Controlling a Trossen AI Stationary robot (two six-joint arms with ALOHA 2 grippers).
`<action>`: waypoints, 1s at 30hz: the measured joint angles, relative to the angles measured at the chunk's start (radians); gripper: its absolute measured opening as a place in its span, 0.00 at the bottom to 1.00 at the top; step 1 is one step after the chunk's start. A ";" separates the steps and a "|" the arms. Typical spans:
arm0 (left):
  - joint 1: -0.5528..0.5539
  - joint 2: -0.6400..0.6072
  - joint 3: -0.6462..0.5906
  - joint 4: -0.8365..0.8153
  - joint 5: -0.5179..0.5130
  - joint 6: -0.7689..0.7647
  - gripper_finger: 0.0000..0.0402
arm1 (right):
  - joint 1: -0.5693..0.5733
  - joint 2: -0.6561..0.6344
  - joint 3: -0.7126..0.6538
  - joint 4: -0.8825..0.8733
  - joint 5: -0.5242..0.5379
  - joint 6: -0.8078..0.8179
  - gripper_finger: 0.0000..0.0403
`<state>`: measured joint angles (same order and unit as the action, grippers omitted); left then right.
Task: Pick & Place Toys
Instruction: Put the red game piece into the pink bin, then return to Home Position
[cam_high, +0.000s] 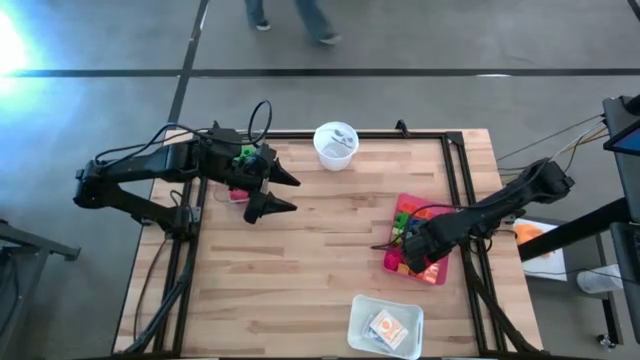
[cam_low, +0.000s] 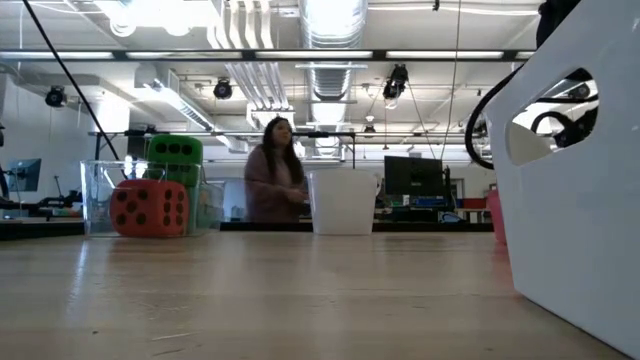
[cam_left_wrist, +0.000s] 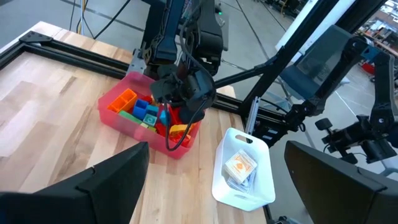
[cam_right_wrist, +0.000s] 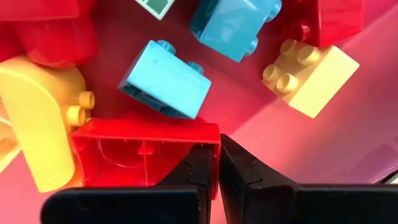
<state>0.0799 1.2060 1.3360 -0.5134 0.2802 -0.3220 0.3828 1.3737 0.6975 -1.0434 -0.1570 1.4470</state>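
Many small bricks (cam_left_wrist: 149, 115) lie heaped in a red bin (cam_high: 437, 273) near the right edge of the tabletop (cam_high: 320, 250), pointing every way with no shared direction. In the right wrist view a light blue brick (cam_right_wrist: 165, 79) lies tilted with its studs turned sideways, a pale yellow brick (cam_right_wrist: 311, 74) lies beside it with studs up, and a red brick (cam_right_wrist: 143, 152) lies hollow side up, its long axis running across the bin floor. The right gripper (cam_high: 415, 258) is down inside the bin, its jaws pressed together with the wall of that red brick pinched thinly between them.

Beside the bin, toward the front edge of the tabletop, a white tray (cam_high: 386, 327) holds a small orange-and-white packet. Far from the bin, at the back edge, a white cup (cam_high: 335, 146) stands upright; what is in it I cannot tell. In the low view a red die (cam_low: 149, 208) sits with a green die (cam_low: 174, 151) stacked behind and above it, in or beside a clear box (cam_low: 100, 195).

The left gripper (cam_high: 283, 192) hovers well away from the bin, across the tabletop near the left side, jaws spread wide and holding nothing. Bare wood lies between it and the bin. A person (cam_low: 275, 185) stands beyond the tabletop.
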 joint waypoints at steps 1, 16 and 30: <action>0.000 0.000 0.000 0.000 0.000 0.000 0.93 | 0.000 -0.004 0.000 0.000 0.001 0.001 0.02; 0.000 0.000 0.000 -0.004 0.000 0.000 0.93 | 0.001 -0.074 0.001 0.002 -0.003 0.032 0.43; -0.002 0.000 0.000 -0.010 0.037 0.001 0.93 | 0.004 -0.246 0.003 0.011 -0.001 0.154 0.53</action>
<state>0.0780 1.2060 1.3361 -0.5238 0.3177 -0.3207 0.3866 1.1272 0.7002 -1.0321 -0.1581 1.6009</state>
